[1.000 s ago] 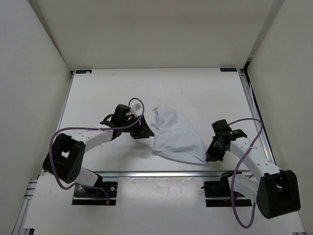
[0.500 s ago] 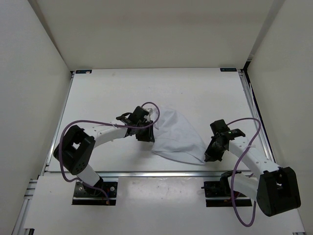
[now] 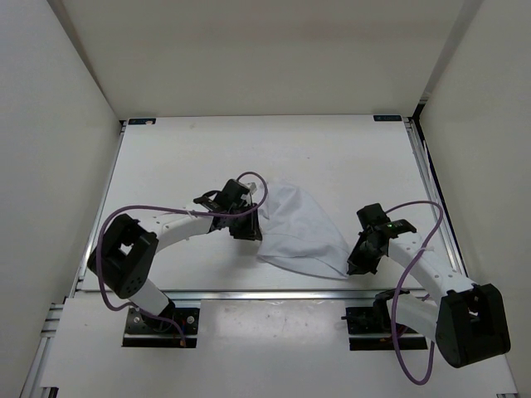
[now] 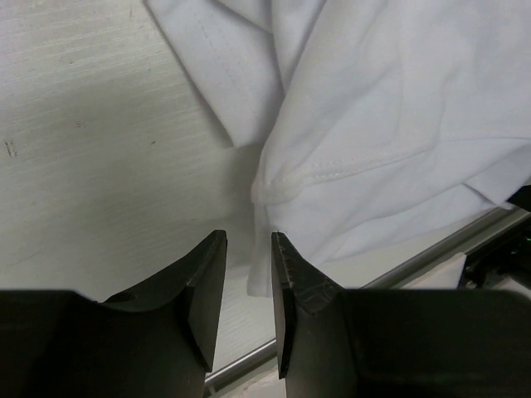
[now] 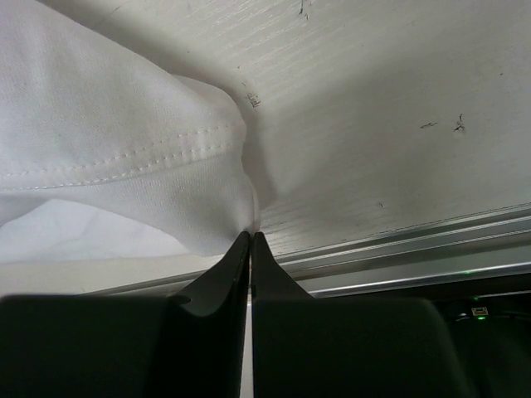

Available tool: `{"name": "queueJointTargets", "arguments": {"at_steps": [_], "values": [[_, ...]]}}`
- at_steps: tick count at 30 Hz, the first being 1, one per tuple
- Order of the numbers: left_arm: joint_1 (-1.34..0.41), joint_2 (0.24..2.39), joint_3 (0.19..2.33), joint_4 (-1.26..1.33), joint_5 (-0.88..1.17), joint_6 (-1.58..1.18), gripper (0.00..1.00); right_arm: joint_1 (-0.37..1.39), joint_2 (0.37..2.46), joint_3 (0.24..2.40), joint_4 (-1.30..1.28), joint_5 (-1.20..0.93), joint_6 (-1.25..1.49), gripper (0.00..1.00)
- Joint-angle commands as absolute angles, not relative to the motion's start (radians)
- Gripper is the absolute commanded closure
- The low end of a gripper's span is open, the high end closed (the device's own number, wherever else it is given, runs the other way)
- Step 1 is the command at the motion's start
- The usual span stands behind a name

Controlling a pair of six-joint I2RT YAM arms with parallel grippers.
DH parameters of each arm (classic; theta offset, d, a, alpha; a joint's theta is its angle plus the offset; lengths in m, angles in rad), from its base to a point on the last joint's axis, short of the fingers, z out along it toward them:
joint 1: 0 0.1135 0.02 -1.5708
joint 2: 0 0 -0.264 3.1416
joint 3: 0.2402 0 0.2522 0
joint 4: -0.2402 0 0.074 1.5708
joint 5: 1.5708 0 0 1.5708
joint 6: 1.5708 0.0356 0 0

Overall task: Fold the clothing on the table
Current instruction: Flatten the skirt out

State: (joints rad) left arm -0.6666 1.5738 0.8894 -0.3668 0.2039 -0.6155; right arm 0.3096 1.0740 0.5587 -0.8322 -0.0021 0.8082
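Beside the clothing, at its left edge, the left gripper hung low on a bent arm, fingers narrowly parted at the hem. The right gripper clenched its near-right corner, low over the table.

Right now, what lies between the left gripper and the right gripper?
The clothing, lying on the table, fills the stretch between the left gripper and the right gripper; the top view shows it.
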Motion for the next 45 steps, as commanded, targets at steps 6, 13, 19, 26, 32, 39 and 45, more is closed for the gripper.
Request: {"name": "queueJointTargets", "arguments": {"at_steps": [6,13,19,26,32,39,45], "values": [[-0.667,1.511,0.871,-0.316,0.281,-0.65,0.62,0.313,1.069,0.566,-0.836,0.012,0.819,1.0],[-0.692,1.558,0.853,-0.302,0.268,-0.637,0.62,0.308,1.071,0.563,-0.841,0.011,0.819,1.0],[-0.69,1.578,0.828,-0.259,0.287,-0.653,0.62,0.308,1.054,0.557,-0.842,0.009,0.825,1.0],[-0.696,1.611,0.81,-0.218,0.299,-0.658,0.82,0.305,1.058,0.555,-0.842,-0.018,0.824,1.0],[-0.6,1.562,0.773,-0.054,0.525,-0.762,1.0,0.282,1.052,0.59,-0.822,-0.028,0.813,1.0],[-0.315,1.488,0.711,0.378,0.865,-1.087,1.0,0.193,1.095,0.672,-0.792,-0.009,0.733,1.0],[-0.255,1.462,0.525,0.308,0.857,-1.003,1.0,0.178,1.072,0.6,-0.772,-0.035,0.722,1.0]]}}
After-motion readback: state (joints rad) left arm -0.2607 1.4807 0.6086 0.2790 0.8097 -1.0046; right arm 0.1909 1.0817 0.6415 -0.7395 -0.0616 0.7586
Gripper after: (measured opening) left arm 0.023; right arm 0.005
